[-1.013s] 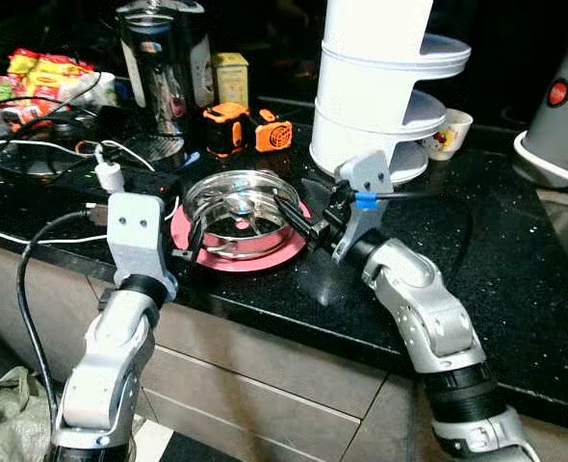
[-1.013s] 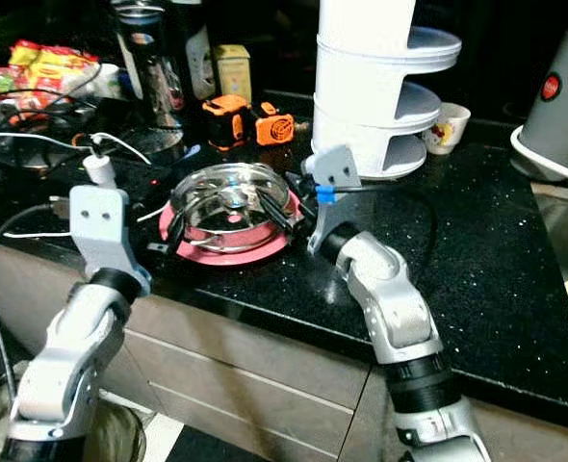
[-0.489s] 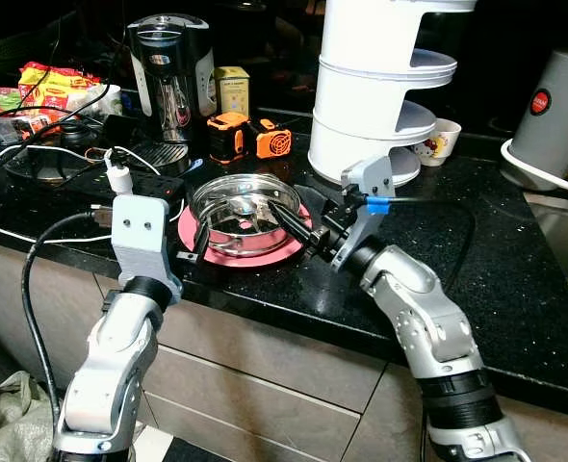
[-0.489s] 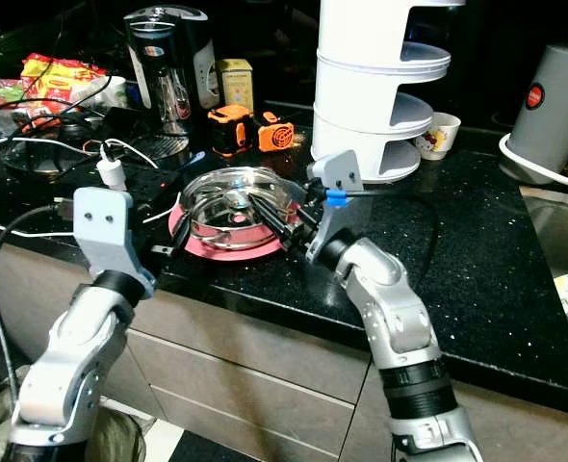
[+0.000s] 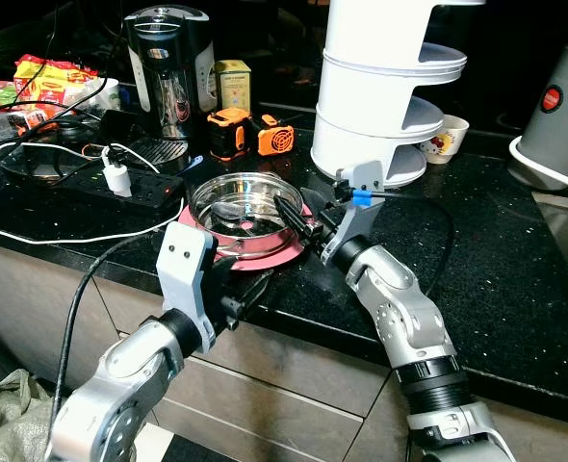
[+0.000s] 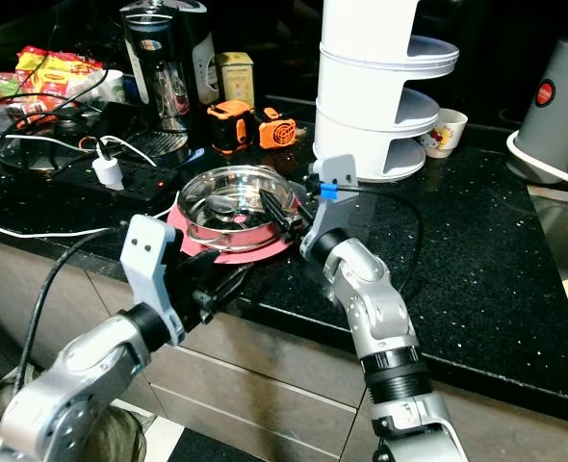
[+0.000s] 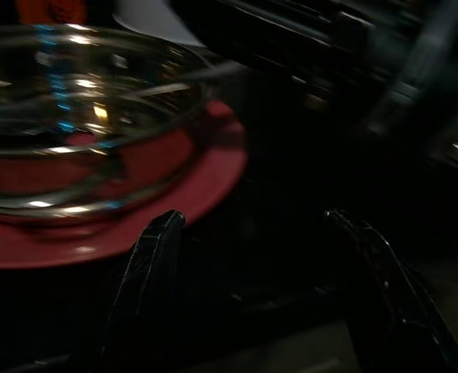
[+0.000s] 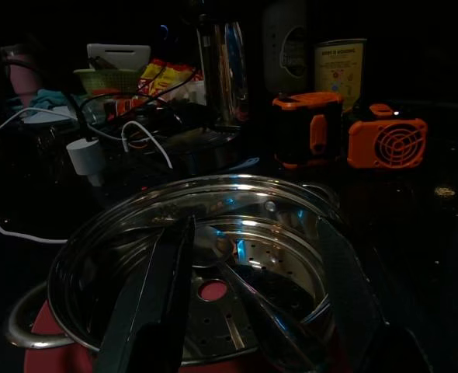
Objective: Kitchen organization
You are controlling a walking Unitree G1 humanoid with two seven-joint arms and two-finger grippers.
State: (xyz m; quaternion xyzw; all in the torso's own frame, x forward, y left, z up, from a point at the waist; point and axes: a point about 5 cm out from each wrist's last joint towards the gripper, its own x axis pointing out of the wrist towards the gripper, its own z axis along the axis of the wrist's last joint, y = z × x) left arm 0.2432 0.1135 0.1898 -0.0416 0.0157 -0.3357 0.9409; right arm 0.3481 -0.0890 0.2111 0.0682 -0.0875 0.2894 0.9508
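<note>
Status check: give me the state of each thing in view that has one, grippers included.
steel steamer pot: upright on the pink plate, lid off
right gripper: open, one finger inside the pot rim, one outside
left gripper: open, at the counter edge before the plate, holding nothing
power strip: white charger plugged in
mug: upright beside the white tiered rack

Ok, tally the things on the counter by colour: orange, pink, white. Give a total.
Orange: 2, the tape measure and the small fan.
Pink: 2, the plate under the steel steamer bowl and the tumbler at the back left.
White: 3, the tiered rack, the cup, the charger plug.
Total: 7.
</note>
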